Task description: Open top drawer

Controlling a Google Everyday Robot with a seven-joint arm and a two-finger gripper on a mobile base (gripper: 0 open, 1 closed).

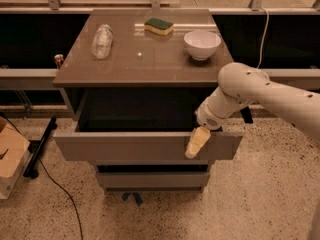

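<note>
The top drawer (125, 146) is the widest grey-brown front of the cabinet and stands pulled out towards the camera, with a dark opening behind it. My gripper (197, 143) hangs from the white arm (260, 96) at the drawer's right part. Its pale fingertips (196, 144) lie over the top edge and front face of the drawer front. A narrower drawer front (152, 179) sits shut below.
On the cabinet top (150, 59) lie a clear plastic bottle (102, 40), a green-and-yellow sponge (159, 26) and a white bowl (202, 44). A cardboard box (10, 156) and a black cable (55, 184) are on the speckled floor at left. A rail runs behind.
</note>
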